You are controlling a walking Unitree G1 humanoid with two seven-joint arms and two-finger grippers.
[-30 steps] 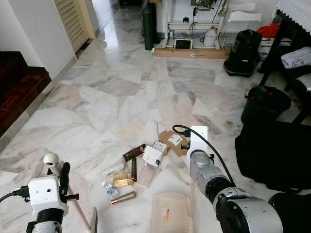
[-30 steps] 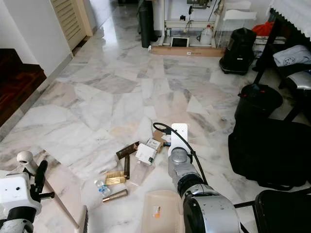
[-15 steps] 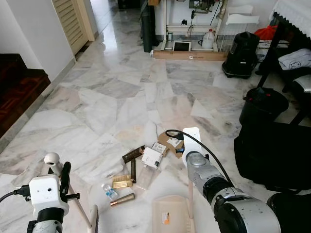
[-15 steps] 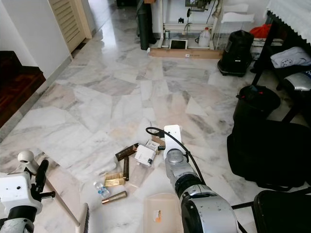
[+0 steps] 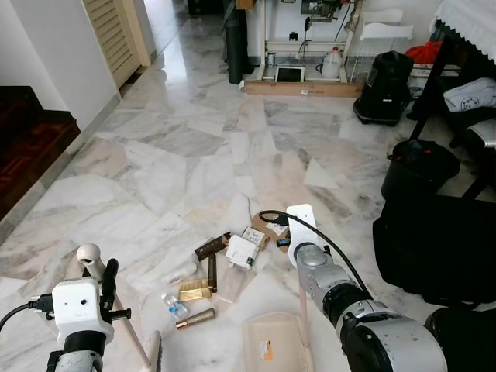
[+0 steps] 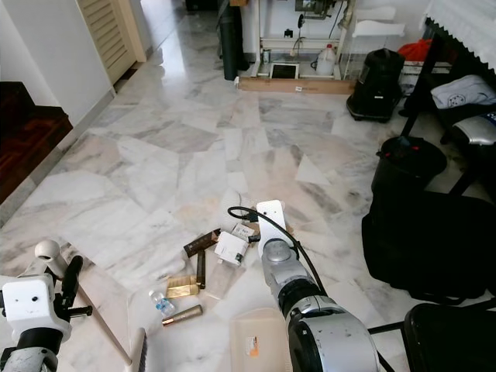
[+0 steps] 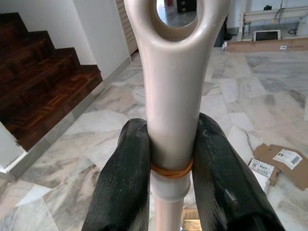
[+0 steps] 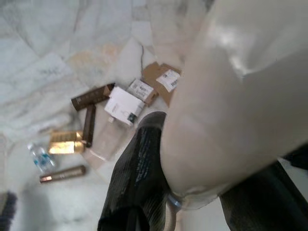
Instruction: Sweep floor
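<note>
A beige broom handle [image 7: 172, 96] with a loop at its top stands between the two black fingers of my left gripper [image 7: 171, 166], which is shut on it. From the head, that handle [image 5: 116, 310] slants down to the brush [image 5: 152, 350] at the bottom left. My right gripper [image 8: 192, 195] is shut on the beige handle [image 5: 303, 310] of the dustpan [image 5: 273, 346], which rests on the marble floor. Just beyond the pan lies litter [image 5: 232, 256]: cardboard scraps, a white box, brown and gold boxes, a small bottle and a tube.
A black bag [image 5: 434, 244] lies close on the right, with a black bin [image 5: 422, 164] and a black vacuum [image 5: 385, 81] behind it. Dark wooden stairs [image 5: 31, 139] rise on the left. A long cardboard box [image 5: 304, 87] lies at the far wall.
My right arm has drifted a little to the left with the dustpan handle. The left gripper and broom have shifted slightly right. The litter lies where it was.
</note>
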